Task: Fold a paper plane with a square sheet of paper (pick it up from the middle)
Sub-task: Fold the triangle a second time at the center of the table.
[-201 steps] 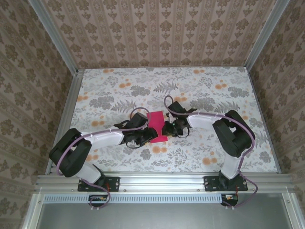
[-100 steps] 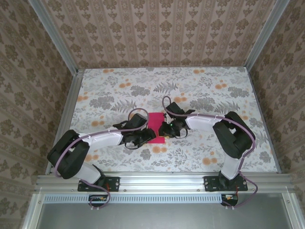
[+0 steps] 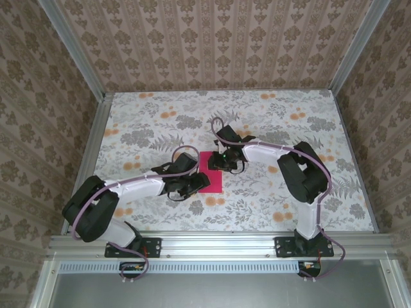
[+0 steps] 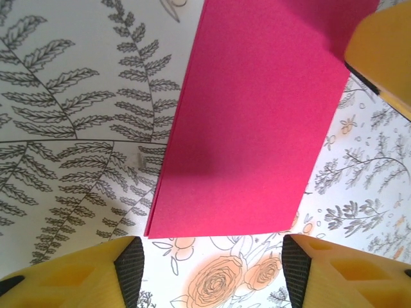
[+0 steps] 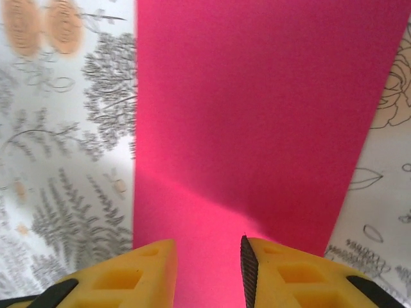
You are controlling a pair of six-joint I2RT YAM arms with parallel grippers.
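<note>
Floral table [image 3: 289, 115] bears one folded square sheet of paper [image 3: 212, 182] between two arms [image 3: 138, 186] [image 3: 270, 154].

Overhead view; downward wrist close-ups, shared magenta paper [image 4: 250, 122]

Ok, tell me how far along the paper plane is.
Done: the square sheet of paper lies flat as a rectangle, its layered edges showing one half-fold. In hand: nothing; the left gripper is open at its edge and the right gripper open above it. Left: every later fold; no dart shape yet.
</note>
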